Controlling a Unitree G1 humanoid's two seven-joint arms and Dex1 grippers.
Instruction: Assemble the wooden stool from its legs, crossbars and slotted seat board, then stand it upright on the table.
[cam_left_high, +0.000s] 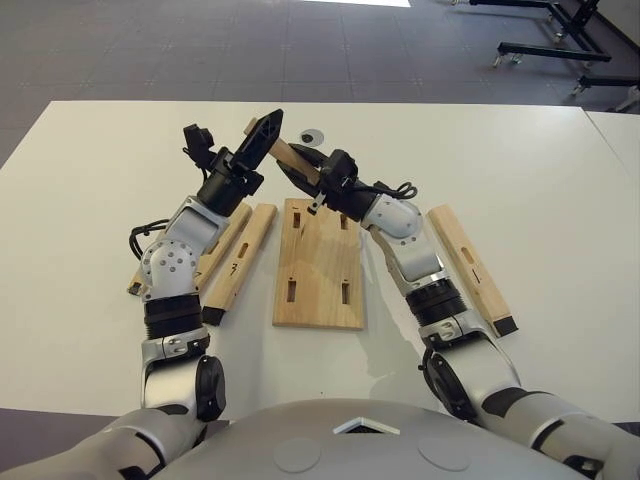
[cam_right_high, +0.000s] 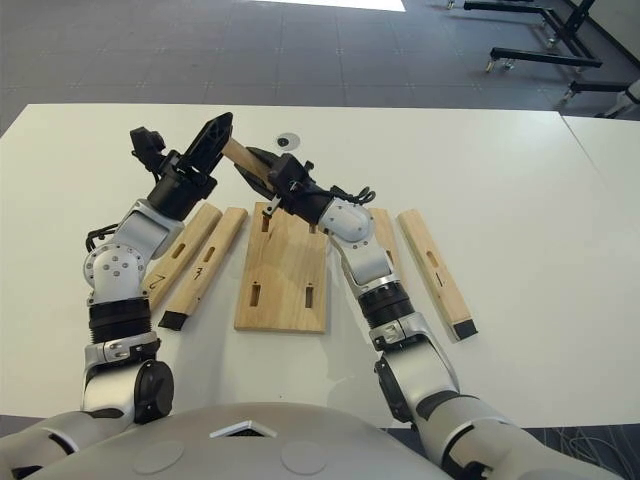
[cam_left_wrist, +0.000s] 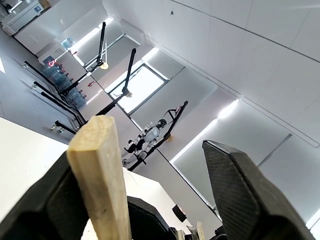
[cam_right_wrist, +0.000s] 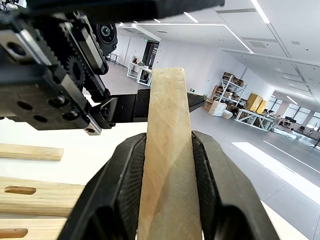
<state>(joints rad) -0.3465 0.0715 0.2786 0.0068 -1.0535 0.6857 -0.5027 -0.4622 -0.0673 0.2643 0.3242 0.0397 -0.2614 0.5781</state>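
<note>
The right jaws are pinching a short wooden crossbar (cam_right_wrist: 167, 125) flat between both fingers (cam_right_wrist: 127, 170), pressing on its broad faces, with the free end sticking out beyond the tips. The left jaws are standing wide apart around that free end. One left finger (cam_left_wrist: 47, 200) is lying against the bar's side, while the other is sitting well clear of it, so the left arm is gripping nothing.

In the left eye view the two sets of jaws are meeting in the upper middle of the frame. They are raised above the desk (cam_left_high: 560, 200), just over the far edge of the slotted seat board (cam_left_high: 320, 270).

This looks like a hand-to-hand pass or a two-handed regrip of the crossbar before it is fitted. The next move probably calls for the left jaws to close squarely on the bar's end before the right ones loosen, or the bar could tip out.

The seat board is lying flat in the centre of the frame with its slots facing up. A left leg (cam_right_high: 205, 268) with a dark foot and a second slotted piece (cam_right_high: 185, 250) are lying left of centre. A right leg (cam_right_high: 437, 270) is lying right of centre, with another piece (cam_right_high: 385, 235) beside the right forearm. Nothing is joined, so the assembly is likely at its start.
</note>
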